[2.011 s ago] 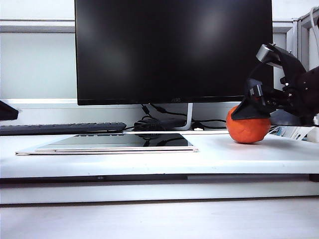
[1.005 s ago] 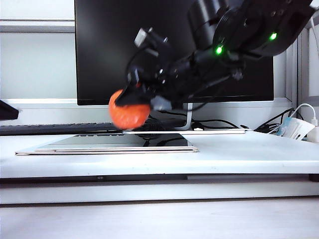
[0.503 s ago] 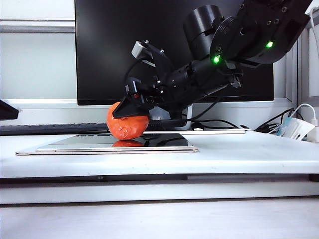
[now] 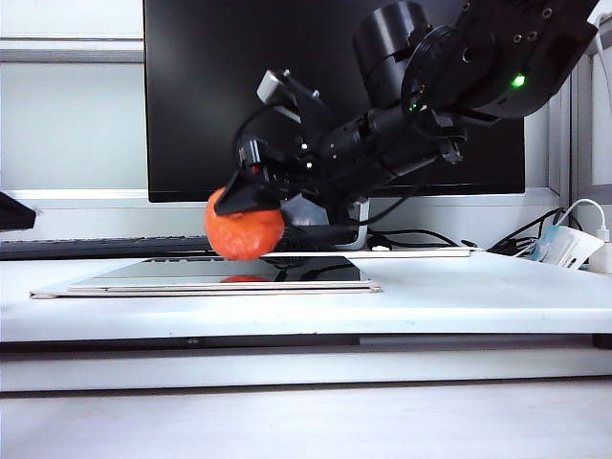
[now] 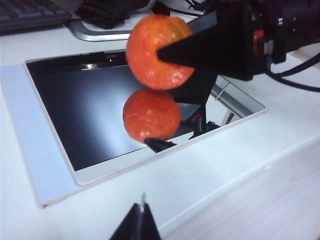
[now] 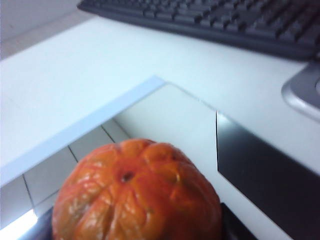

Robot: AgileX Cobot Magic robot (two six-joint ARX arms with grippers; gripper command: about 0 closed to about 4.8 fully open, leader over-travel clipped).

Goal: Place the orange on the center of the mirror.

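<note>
Over the mirror the right end effector grips the orange just above the glass; round, glossy, wrinkled skin, likely to roll; grip its sides; left end effector looks closed, near the tabletop edge

No text, brand or number can be read here. The keyboard at the far side of the table shows its keys, but the signs on them are too blurred to make out. The lower edge of the monitor shows no legible logo in the part that is visible. At the far right a small white box carries a blue label, and its print is too small to read. On the orange and on the pale rim of the mirror no writing can be made out.
</note>
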